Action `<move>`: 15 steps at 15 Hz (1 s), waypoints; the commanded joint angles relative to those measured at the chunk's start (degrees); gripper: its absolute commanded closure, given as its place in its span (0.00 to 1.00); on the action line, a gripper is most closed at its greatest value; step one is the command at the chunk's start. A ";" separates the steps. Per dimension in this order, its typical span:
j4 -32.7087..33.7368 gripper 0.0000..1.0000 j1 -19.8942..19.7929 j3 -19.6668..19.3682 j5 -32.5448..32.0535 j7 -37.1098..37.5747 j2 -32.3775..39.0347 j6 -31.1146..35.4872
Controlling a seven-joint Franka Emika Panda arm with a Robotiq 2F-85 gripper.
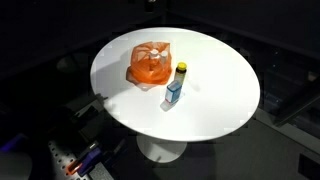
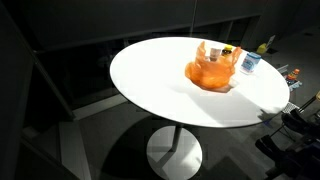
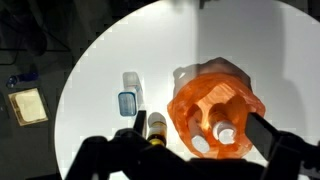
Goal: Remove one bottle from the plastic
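Both exterior views look down from afar on the round white worktop (image 1: 220, 90), from different sides; the wrist view hangs close above, sharing the orange plastic bag (image 3: 205, 100).

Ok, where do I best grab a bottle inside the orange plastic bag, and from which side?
Probably by its white cap, coming straight down through the open top of the orange bag: in the wrist view the caps face up uncovered, while plastic wraps the bodies.
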 commanded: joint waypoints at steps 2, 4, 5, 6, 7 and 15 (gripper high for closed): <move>3.70 0.00 1.07 -1.31 -2.84 -6.82 6.59 4.28; 4.58 0.00 1.04 -1.52 -3.18 -9.94 9.35 7.23; 5.02 0.00 0.99 -1.63 -2.78 -11.88 10.72 8.77; 5.57 0.00 0.91 -1.70 -2.25 -13.85 12.09 10.03; 6.22 0.00 0.81 -1.72 -1.87 -15.50 13.44 11.30; 14.66 0.00 -0.19 -0.61 1.96 -26.03 25.11 12.65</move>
